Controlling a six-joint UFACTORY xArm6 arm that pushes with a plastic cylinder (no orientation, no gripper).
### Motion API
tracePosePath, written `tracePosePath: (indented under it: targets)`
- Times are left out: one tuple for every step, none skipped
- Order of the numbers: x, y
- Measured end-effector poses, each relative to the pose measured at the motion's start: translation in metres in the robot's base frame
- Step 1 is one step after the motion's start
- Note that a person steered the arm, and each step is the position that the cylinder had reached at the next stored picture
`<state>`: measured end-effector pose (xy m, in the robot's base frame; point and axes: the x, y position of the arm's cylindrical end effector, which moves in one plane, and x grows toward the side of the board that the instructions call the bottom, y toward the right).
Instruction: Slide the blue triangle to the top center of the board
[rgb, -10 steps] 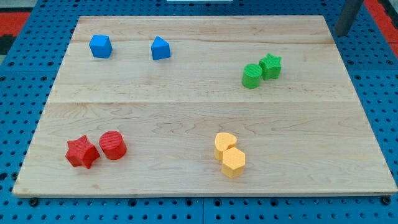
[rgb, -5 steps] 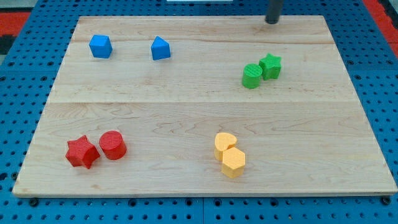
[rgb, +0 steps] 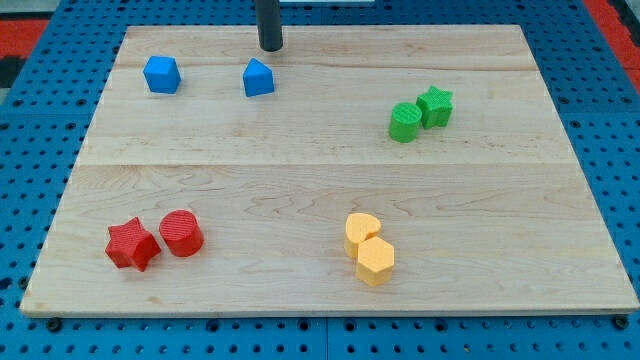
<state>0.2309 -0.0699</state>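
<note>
The blue triangle (rgb: 258, 78) sits on the wooden board (rgb: 320, 140) near the view's top, left of centre. A second blue block (rgb: 161, 74), a cube-like shape, lies further left. My tip (rgb: 270, 46) rests on the board just above the blue triangle and slightly to its right, a small gap apart from it. The rod rises out of the view's top.
A green cylinder (rgb: 405, 123) and a green star (rgb: 435, 105) touch at the right. A red star (rgb: 132, 244) and a red cylinder (rgb: 181, 233) sit at the lower left. Two yellow blocks (rgb: 363, 228) (rgb: 376, 261) touch at the bottom centre.
My tip has moved left along the board's top edge, from the top right corner to just above the blue triangle. No block has moved.
</note>
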Motion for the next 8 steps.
tracePosePath:
  targets:
    - [0.004, -0.008]
    - [0.026, -0.057]
    - [0.029, -0.089]
    - [0.084, -0.074]
    - [0.068, -0.03]
    - [0.035, 0.054]
    - [0.052, 0.083]
    - [0.084, 0.084]
